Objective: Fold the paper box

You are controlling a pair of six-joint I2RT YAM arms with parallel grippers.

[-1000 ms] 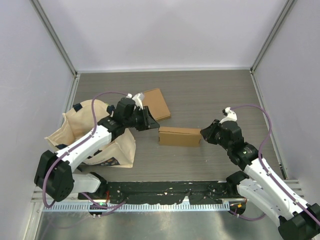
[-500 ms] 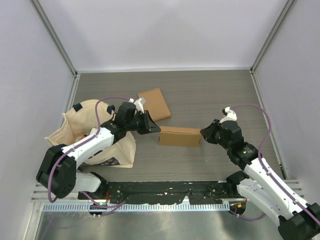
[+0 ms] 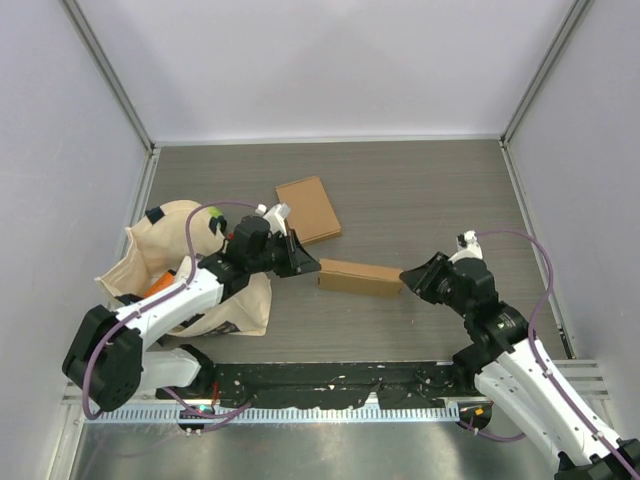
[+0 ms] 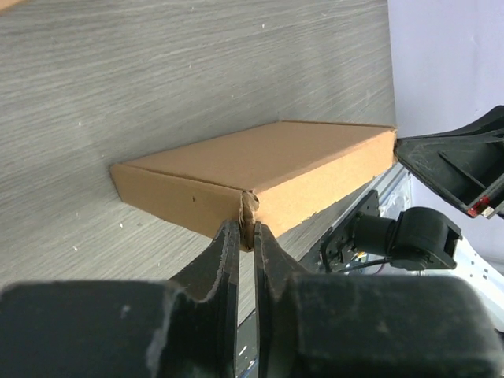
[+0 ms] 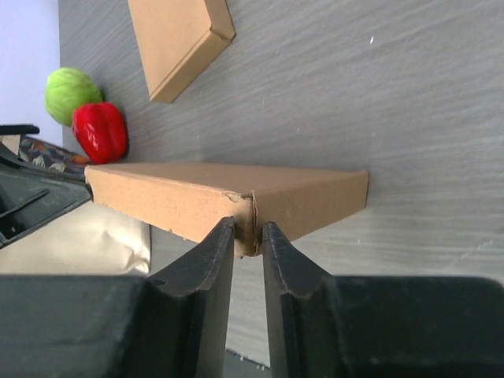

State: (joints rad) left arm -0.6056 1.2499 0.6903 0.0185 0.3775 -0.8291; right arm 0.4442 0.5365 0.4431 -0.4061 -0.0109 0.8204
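A flat brown paper box [image 3: 360,277] hangs between both grippers near the table's middle, slightly tilted. My left gripper [image 3: 312,266] is shut on the box's left corner; in the left wrist view [image 4: 248,235] its fingertips pinch the cardboard corner of the box [image 4: 260,169]. My right gripper [image 3: 405,276] is shut on the box's right corner; in the right wrist view [image 5: 250,240] the fingers clamp the corner seam of the box [image 5: 228,197].
A second flat brown box [image 3: 310,209] lies behind, also in the right wrist view [image 5: 177,43]. A cream fabric bag [image 3: 190,280] lies at the left under my left arm. A green ball [image 5: 69,93] and a red pepper [image 5: 101,130] lie by the bag.
The box has shifted nearer and tilted, its right end lower. My right gripper moved nearer with it; my left arm swung slightly toward the front. Both stay shut on the box.
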